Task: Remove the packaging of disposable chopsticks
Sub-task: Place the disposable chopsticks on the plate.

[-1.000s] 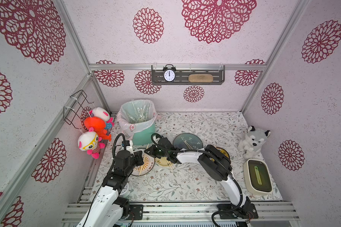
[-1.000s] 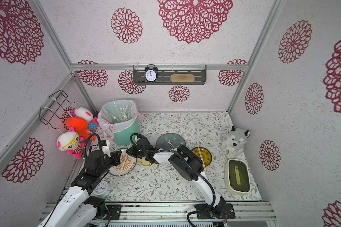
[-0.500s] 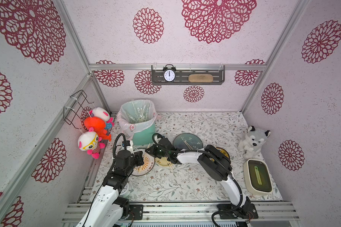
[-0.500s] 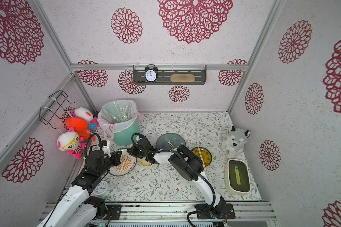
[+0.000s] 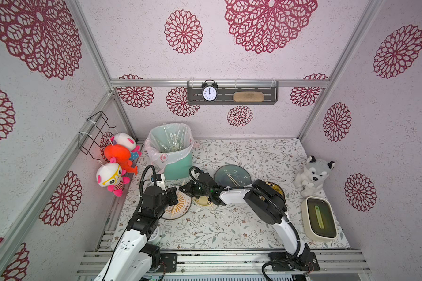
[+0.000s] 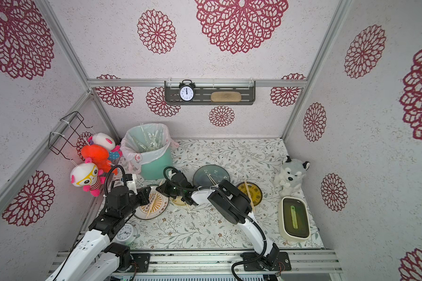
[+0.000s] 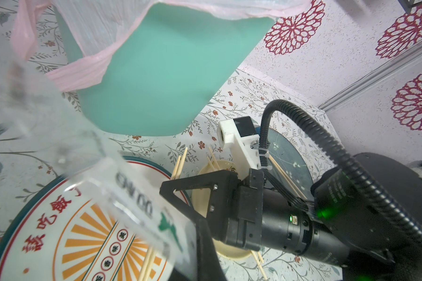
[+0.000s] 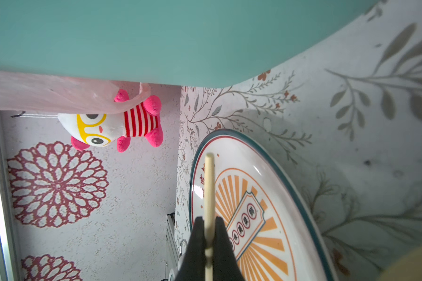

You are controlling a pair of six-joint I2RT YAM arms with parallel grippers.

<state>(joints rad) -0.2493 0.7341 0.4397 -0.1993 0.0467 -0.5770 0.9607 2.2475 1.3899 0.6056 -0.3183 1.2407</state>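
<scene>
My left gripper (image 7: 189,245) is shut on the packaging (image 7: 132,194), a clear sleeve with dark print that rises blurred above the orange sunburst plate (image 7: 46,233). My right gripper (image 8: 208,226) is shut on a pair of disposable chopsticks (image 8: 209,185), pale tan and pointing away from the fingers (image 8: 197,243). In both top views the two grippers sit close together, the left (image 5: 174,197) over the sunburst plate (image 5: 180,211) and the right (image 5: 184,188) just beyond it near the green bin (image 5: 178,167). Another pair of chopsticks (image 6: 150,210) lies on that plate.
The bin holds several clear sleeves (image 6: 149,143) inside a pinkish liner. A small yellow dish (image 5: 201,202), a dark blue plate (image 5: 239,172) and a yellow plate (image 6: 253,193) carry chopsticks. A husky toy (image 5: 313,175), a cream box (image 5: 318,220), a table clock (image 6: 125,233) and hanging dolls (image 5: 117,155) border the table.
My right gripper has shifted slightly toward me with the chopsticks. The left arm has barely moved.
</scene>
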